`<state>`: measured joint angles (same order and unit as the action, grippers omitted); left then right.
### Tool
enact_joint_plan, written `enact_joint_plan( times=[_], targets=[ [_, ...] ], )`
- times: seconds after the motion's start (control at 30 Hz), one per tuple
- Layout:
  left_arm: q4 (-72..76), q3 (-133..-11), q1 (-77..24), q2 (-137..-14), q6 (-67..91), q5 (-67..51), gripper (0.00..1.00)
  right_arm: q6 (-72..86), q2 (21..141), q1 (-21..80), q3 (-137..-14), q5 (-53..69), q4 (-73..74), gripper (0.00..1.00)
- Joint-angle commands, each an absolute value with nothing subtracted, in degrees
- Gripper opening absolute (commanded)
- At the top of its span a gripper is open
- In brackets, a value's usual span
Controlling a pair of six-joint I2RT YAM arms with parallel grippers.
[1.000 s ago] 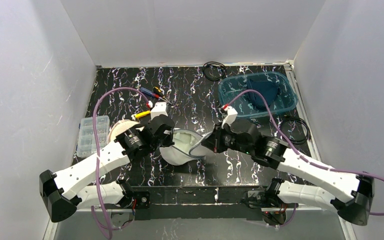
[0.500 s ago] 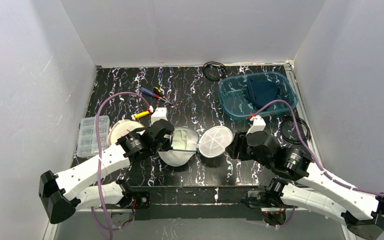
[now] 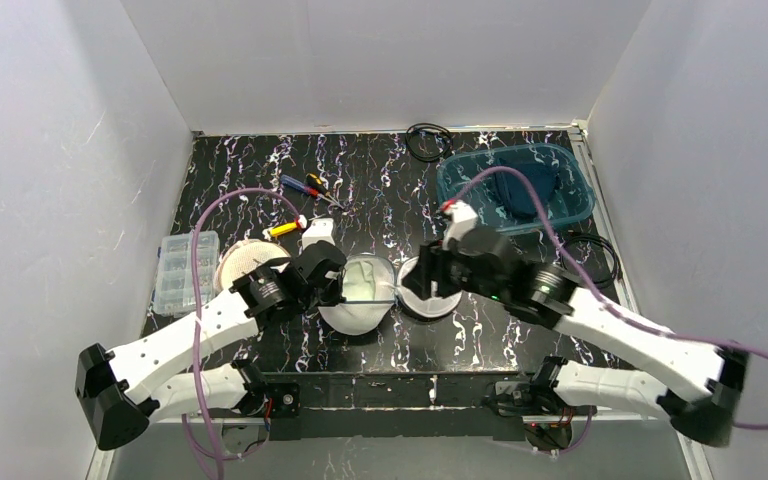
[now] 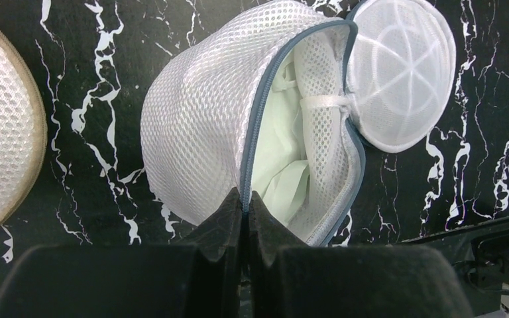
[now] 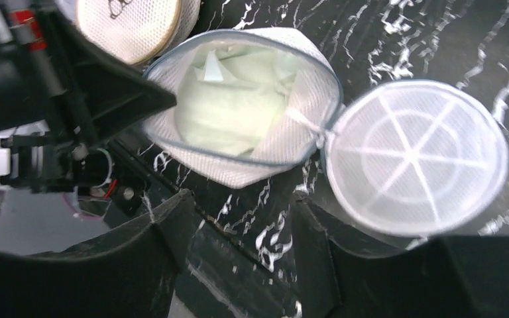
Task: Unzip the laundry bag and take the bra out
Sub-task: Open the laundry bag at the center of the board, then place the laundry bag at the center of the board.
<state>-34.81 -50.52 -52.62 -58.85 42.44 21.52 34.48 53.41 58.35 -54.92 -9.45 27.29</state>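
The white mesh laundry bag (image 3: 360, 300) lies unzipped at the table's near middle, its grey zipper rim gaping. Its round lid (image 5: 414, 156) is flipped out to the right, joined by a thin strap. Pale green bra (image 4: 275, 152) fabric fills the opening (image 5: 232, 99). My left gripper (image 4: 245, 199) is shut on the bag's near zipper rim (image 3: 335, 290). My right gripper (image 5: 238, 205) is open with nothing between its fingers. It hovers over the lid (image 3: 428, 280), just right of the bag mouth.
A second, tan-rimmed mesh bag (image 3: 243, 262) sits left of the left gripper, beside a clear parts box (image 3: 178, 272). Screwdrivers (image 3: 305, 187) and a yellow marker (image 3: 282, 229) lie behind. A teal bin with dark cloth (image 3: 515, 187) and black cable coils (image 3: 590, 262) are at the right.
The right gripper let go and opened, and the lid flipped out to the right. The right arm swung away, then came back over the lid. The left gripper kept its hold.
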Motion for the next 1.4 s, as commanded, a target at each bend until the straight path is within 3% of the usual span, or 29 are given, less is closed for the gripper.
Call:
enact_joint_plan(
  times=[0.0, 0.3, 0.67, 0.9, 1.17, 1.37],
  targets=[
    [-36.7, -48.8, -52.5, -56.1, 43.2, 21.6, 0.0, 29.0, 63.0, 58.8, -53.7, -4.8, 10.0, 0.61],
    [-38.6, -46.5, -52.5, -55.4, 43.2, 22.3, 0.0, 22.6, 83.6, 59.1, -56.7, -2.3, 0.9, 0.57],
    [-39.6, -41.9, -52.4, -52.8, 46.5, 24.4, 0.0, 18.9, 81.3, 66.3, -47.2, -7.3, 3.9, 0.51],
    [-37.8, -39.1, -52.4, -53.1, 47.8, 24.7, 0.0, 22.1, 76.1, 69.8, -40.7, -10.9, 5.1, 0.59],
    [-36.0, -38.1, -52.4, -54.4, 47.1, 23.2, 0.0, 26.5, 66.1, 69.7, -42.1, -15.8, 0.6, 0.71],
    [-35.1, -37.4, -52.4, -52.6, 47.3, 22.6, 0.0, 24.2, 73.8, 69.9, -51.2, -12.3, -0.6, 0.74]
  ],
)
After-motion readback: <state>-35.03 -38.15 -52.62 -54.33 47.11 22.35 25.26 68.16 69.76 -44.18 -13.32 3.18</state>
